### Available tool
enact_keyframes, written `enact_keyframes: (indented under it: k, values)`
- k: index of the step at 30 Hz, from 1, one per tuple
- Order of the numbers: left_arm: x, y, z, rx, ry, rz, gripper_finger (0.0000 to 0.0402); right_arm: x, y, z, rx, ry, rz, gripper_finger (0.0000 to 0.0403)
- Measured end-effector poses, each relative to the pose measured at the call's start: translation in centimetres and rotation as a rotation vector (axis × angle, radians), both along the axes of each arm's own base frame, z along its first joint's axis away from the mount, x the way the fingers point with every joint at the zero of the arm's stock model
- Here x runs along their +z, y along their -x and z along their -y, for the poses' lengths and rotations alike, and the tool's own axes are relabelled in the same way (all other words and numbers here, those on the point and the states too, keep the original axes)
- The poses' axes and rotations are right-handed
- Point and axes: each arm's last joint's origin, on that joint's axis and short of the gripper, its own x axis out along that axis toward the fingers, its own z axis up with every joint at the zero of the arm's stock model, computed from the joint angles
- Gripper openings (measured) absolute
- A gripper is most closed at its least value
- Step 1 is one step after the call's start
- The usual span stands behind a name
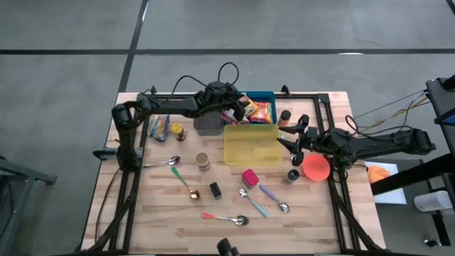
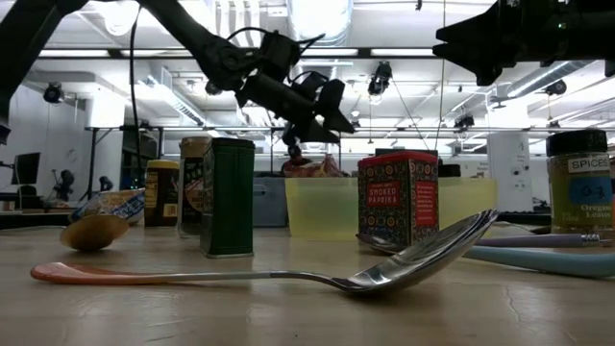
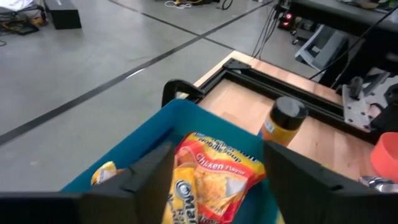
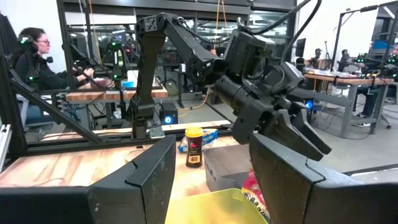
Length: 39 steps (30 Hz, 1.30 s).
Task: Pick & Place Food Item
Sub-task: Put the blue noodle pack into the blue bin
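While left gripper point(image 3: 214, 177) hung above blue bin point(image 1: 266, 95), jaws parted and empty, noodle packet point(image 3: 208, 180) lay inside: placement apparently done, withdrawal left; right gripper point(image 1: 297, 142) waited, jaws half-open, empty

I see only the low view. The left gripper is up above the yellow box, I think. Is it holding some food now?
Observer: No. In the left wrist view the left gripper is open, and the noodle packet lies in the blue bin below it.
Operator: Is there other food in this bin?
Observer: A second yellow packet shows at the bin's edge, partly hidden.
Operator: Where is the bin compared with the yellow box?
Observer: From above, the bin sits behind the yellow box, touching its far side.
Operator: And the right arm?
Observer: The right gripper waits at the box's right side, open and empty.
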Motion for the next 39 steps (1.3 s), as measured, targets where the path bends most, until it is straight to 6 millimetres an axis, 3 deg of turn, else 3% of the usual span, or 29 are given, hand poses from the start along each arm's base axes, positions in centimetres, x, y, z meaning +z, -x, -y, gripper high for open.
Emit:
enact_keyframes:
  k: [7,22,31,39]
  values:
    - [0.6,-0.4,0.4,-0.021,-0.002,0.009,0.0313,0.0,0.0,0.0,0.000,0.000,0.000,0.0203]
    - [4.7,1.9,3.0,-0.054,0.036,-0.075,0.0316,0.0,0.0,0.0,0.002,0.000,-0.001,0.0203]
    - [6.5,4.4,5.6,0.012,0.121,-0.222,0.0316,0.0,0.0,0.0,0.002,0.000,0.000,0.0203]
    - [7.3,8.6,9.4,0.155,0.173,-0.398,0.0316,0.0,0.0,0.0,0.002,0.000,-0.001,0.0203]
